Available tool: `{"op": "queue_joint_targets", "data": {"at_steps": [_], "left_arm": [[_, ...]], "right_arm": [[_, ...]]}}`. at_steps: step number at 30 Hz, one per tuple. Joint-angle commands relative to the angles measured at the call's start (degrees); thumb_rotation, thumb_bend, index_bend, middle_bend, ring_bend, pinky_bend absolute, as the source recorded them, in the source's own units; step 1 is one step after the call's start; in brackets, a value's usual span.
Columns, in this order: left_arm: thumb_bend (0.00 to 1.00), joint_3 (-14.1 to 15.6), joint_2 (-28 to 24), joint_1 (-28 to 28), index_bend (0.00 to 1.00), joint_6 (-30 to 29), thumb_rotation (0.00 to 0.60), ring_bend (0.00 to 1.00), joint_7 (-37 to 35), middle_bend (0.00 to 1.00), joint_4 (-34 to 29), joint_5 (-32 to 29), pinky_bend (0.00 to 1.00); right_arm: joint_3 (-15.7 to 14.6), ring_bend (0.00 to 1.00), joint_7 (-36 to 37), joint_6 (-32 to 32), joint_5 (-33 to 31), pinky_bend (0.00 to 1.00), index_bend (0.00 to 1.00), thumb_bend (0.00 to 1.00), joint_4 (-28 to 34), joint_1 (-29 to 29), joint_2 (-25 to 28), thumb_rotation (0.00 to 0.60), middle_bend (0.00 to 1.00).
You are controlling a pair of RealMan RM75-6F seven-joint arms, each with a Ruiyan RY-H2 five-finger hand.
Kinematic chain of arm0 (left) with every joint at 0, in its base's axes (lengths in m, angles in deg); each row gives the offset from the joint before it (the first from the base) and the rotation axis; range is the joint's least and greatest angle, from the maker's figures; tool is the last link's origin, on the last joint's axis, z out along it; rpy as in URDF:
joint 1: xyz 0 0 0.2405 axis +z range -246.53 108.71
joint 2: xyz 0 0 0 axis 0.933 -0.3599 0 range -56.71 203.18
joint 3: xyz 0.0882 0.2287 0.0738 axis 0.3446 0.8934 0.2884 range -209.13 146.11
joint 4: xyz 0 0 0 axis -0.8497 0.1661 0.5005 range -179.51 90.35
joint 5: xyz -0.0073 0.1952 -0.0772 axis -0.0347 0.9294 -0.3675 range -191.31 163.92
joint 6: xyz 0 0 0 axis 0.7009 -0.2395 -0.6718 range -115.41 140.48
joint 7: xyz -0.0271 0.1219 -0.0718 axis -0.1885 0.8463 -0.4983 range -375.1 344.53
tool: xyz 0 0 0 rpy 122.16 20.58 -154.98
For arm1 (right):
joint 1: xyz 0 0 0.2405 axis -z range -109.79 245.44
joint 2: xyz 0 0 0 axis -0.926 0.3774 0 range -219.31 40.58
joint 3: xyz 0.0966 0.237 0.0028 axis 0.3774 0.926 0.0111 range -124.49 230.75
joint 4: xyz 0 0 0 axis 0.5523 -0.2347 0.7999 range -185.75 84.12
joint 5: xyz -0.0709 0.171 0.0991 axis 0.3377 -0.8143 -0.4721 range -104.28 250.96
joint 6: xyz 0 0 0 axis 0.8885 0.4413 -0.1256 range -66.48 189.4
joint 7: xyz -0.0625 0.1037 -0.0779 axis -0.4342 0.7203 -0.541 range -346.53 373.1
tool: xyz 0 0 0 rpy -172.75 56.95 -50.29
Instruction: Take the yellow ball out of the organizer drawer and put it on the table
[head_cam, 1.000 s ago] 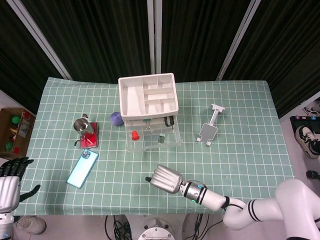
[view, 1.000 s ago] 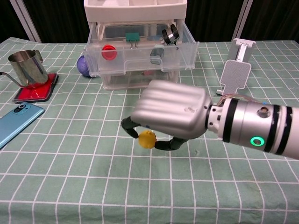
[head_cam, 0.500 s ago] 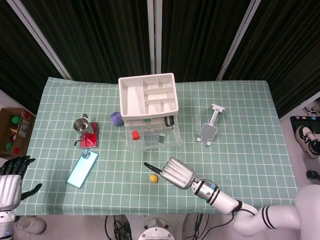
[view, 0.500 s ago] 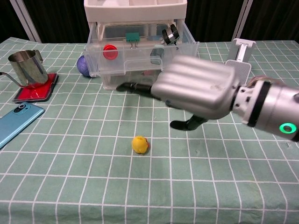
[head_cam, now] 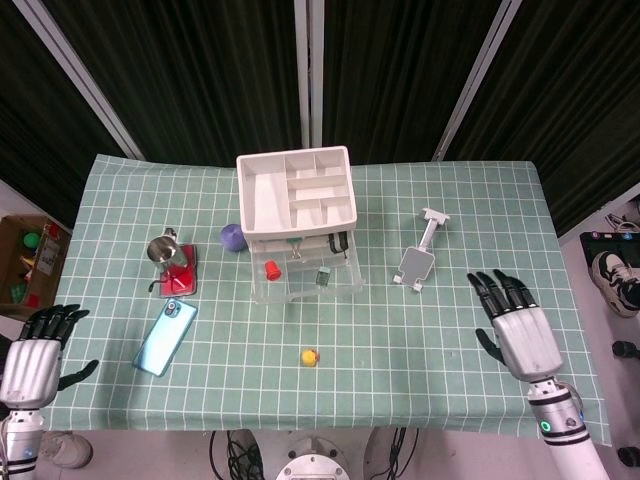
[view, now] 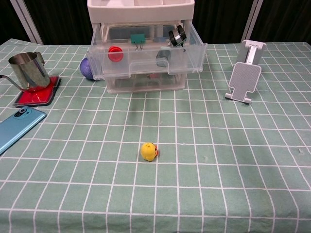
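Chest view hides both hands, overhead right hand [head_cam: 522, 335] empty, left hand [head_cam: 32, 360] cropped, empty

Right hand [head_cam: 522, 335]: lay open over bare cloth, fingers spread; the phone stand [head_cam: 417, 262] stood ahead of it to its left.
Toward yellow ball [view: 148, 151]: bare table [view: 233, 184] lay between, nothing standing in the way.
Left hand [head_cam: 32, 365]: sat off the table edge; the blue phone [head_cam: 166, 336] lay nearest.
Behind ball: the open organizer drawer [view: 146, 58] blocked passage.
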Motion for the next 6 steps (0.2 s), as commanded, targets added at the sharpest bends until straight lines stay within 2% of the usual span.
{"op": "queue_joint_targets", "data": {"at_steps": [1, 6], "left_arm": [[0.02, 0.02, -0.07, -0.24, 0.24, 0.13, 0.6, 0.15, 0.67, 0.19, -0.55, 0.13, 0.18], [0.02, -0.05, -0.11, -0.45, 0.24, 0.4, 0.6, 0.15, 1.61, 0.19, -1.35, -0.21, 0.18]], "right_arm": [[-0.73, 0.0, 8.19, -2.28, -2.45, 0.0, 0.0, 0.18, -2.05, 5.65, 3.09, 0.6, 0.0], [0.56, 0.0, 12.63, -3.81, -0.71, 0.0, 0.0, 0.18, -4.31, 8.2, 3.49, 0.6, 0.0]]}}
